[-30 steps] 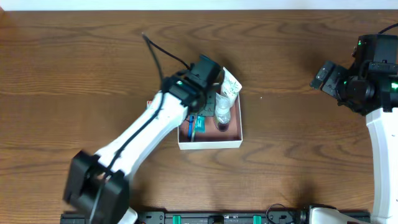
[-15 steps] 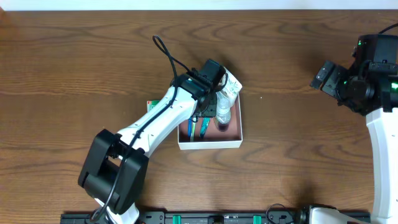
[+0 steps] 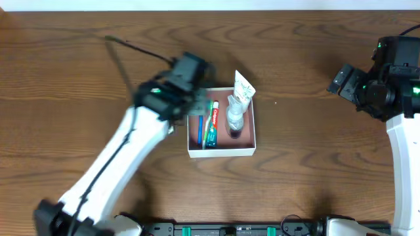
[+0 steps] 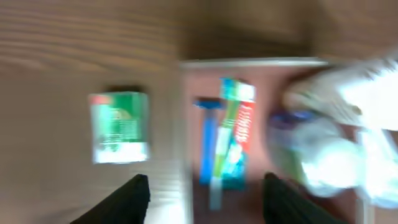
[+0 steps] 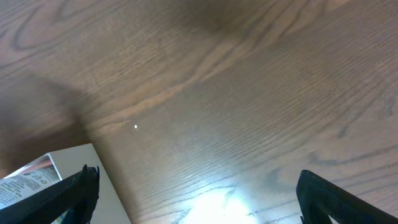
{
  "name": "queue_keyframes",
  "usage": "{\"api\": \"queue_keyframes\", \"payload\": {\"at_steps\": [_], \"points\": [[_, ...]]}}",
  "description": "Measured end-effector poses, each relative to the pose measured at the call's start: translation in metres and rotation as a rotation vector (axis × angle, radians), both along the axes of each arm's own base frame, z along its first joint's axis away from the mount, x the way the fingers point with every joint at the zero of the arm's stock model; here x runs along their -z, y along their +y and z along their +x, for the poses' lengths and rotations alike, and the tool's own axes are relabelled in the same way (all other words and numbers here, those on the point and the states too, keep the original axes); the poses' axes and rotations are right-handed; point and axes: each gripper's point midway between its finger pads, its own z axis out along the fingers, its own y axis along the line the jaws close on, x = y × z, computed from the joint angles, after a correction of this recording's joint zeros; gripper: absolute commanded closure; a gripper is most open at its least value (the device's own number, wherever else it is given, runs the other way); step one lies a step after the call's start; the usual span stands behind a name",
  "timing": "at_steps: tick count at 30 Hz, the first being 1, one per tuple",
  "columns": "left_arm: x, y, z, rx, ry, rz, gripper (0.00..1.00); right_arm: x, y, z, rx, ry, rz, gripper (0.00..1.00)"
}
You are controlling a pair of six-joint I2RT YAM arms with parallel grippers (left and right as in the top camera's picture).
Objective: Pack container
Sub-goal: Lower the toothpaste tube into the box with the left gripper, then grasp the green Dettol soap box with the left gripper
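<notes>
The container (image 3: 223, 153) is a shallow white-walled box with a reddish-brown floor at mid-table. Inside lie a toothpaste tube (image 3: 211, 124), a blue razor (image 3: 201, 133) and a clear bottle (image 3: 234, 118). A white tube (image 3: 243, 88) leans on the far right corner. My left gripper (image 3: 193, 105) hovers open and empty over the container's left wall (image 4: 184, 124), motion-blurred. In the left wrist view the toothpaste tube (image 4: 234, 134), razor (image 4: 208, 140) and bottle (image 4: 317, 158) lie ahead of the left gripper (image 4: 208, 199). My right gripper (image 3: 344, 78) stands open and empty far right, over bare wood (image 5: 199, 205).
A small green and white box (image 4: 119, 126) lies on the wood just left of the container. A white printed corner (image 5: 37, 177) shows at the right wrist view's bottom left. The table's front rail (image 3: 262, 229) runs along the near edge.
My left gripper opened, left the toothpaste tube lying in the container beside the razor, and swung back to the left. The right arm has not moved.
</notes>
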Motion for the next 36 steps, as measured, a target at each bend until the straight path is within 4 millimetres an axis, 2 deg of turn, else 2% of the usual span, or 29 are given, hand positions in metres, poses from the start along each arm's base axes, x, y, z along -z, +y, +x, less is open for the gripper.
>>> {"api": "queue_keyframes", "payload": {"at_steps": [2, 3, 5, 7, 10, 17, 22, 27, 34, 36], "points": [[-0.006, 0.029, 0.004, -0.049, -0.011, 0.041, 0.30, 0.000, 0.000, 0.000, 0.000, 0.000, 0.000, 0.01], [-0.005, 0.042, 0.006, -0.069, -0.007, 0.059, 0.26, 0.000, 0.000, 0.000, 0.000, 0.000, 0.000, 0.01], [0.000, 0.065, 0.011, -0.092, 0.013, 0.098, 0.24, 0.000, 0.000, 0.000, 0.000, 0.000, 0.000, 0.01], [0.009, 0.081, 0.015, -0.096, 0.046, 0.119, 0.24, 0.000, 0.000, 0.000, 0.000, 0.000, 0.000, 0.01], [0.035, 0.092, 0.020, -0.071, 0.133, 0.097, 0.24, 0.000, 0.000, 0.000, 0.000, 0.000, 0.000, 0.01], [0.112, 0.087, 0.027, -0.017, 0.339, 0.059, 0.24, 0.000, 0.000, 0.000, 0.000, 0.000, -0.001, 0.01], [0.153, 0.085, 0.021, -0.011, 0.457, 0.060, 0.25, 0.000, 0.000, 0.000, 0.000, 0.000, 0.000, 0.01], [0.173, 0.083, 0.021, -0.012, 0.496, 0.054, 0.25, 0.000, 0.000, 0.000, 0.000, 0.000, 0.000, 0.01], [0.190, 0.080, 0.023, -0.009, 0.519, 0.043, 0.26, 0.000, 0.000, 0.000, 0.000, 0.000, 0.000, 0.01], [0.192, 0.080, 0.023, -0.010, 0.522, 0.039, 0.32, 0.000, 0.000, 0.000, 0.000, 0.000, 0.000, 0.01]]}}
